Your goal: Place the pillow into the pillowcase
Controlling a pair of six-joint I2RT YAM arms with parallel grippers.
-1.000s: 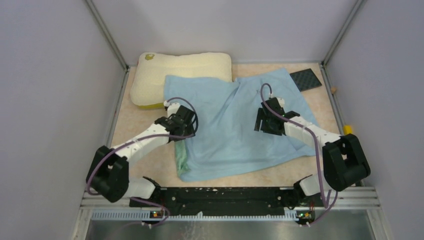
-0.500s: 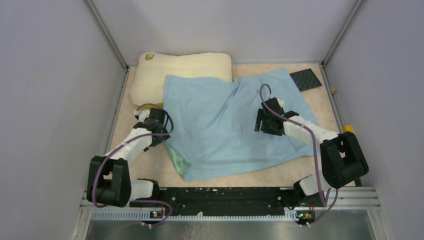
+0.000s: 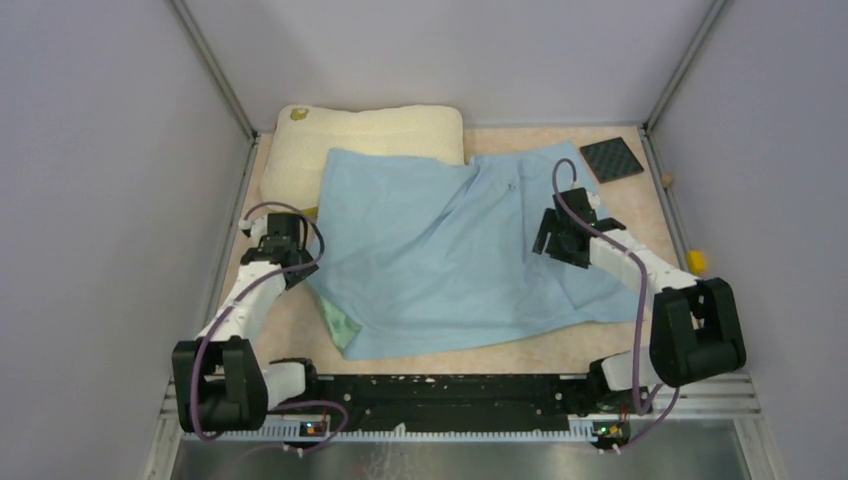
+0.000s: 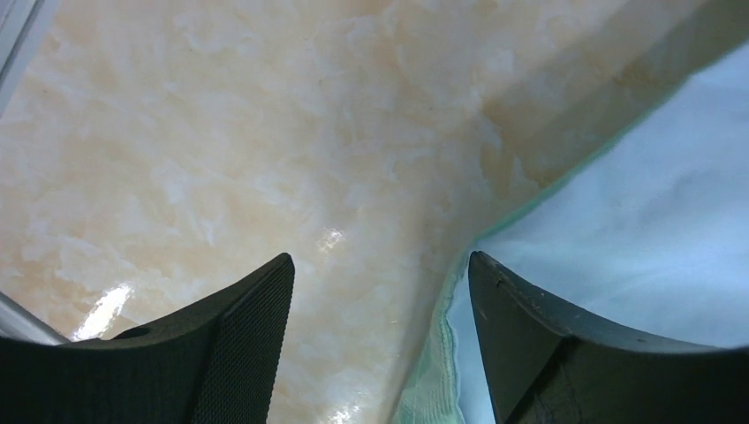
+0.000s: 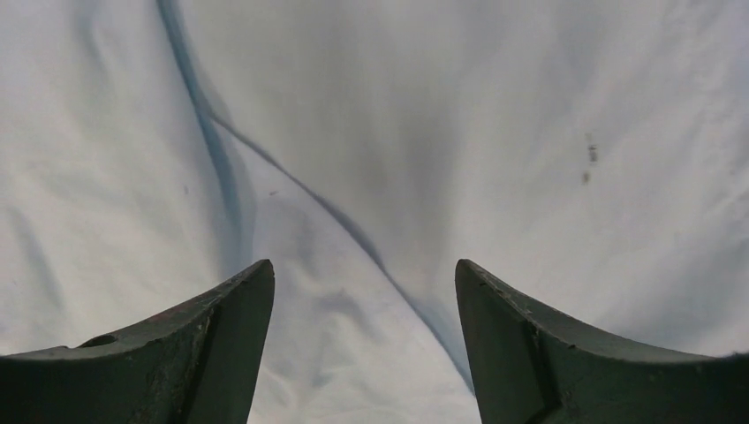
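A: So where was the pillow (image 3: 372,133) at that point?
B: Far-left corner of the counter (image 3: 290,335), long side along the far edge. Cream, textured, with a yellowish mark at its far-left corner. Outside the case, not in it. Its near-right part was under the cloth.
A: And the pillowcase (image 3: 455,250)?
B: Spread flat, blue side up, across the middle of the counter. Far-left corner of it lapped over the pillow. Near-left corner was folded back, green reverse (image 3: 340,322) showing, close to the near edge. A few creases across the middle.
A: Left gripper (image 3: 281,238)?
B: Near the left edge of the counter, just off the pillowcase's left border. Jaws were apart, nothing between them. Wrist view showed bare marbled counter under the gap; the green-hemmed cloth edge ran by the finger (image 4: 565,353) on the cloth side. Couldn't tell if that finger touched the cloth.
A: Right gripper (image 3: 562,233)?
B: Over the right part of the pillowcase, toward the right edge of the counter. Jaws apart as well, gripping nothing. Wrist view was all blue cloth with two creases meeting beyond the left finger. Contact with the fabric: couldn't tell from where I stood.
A: Anything else on the counter?
B: Black mat (image 3: 611,158) in the far-right corner, right beside the pillowcase's far-right corner. Small yellow block (image 3: 696,261) about halfway along the right edge. Both well apart from the pillow.
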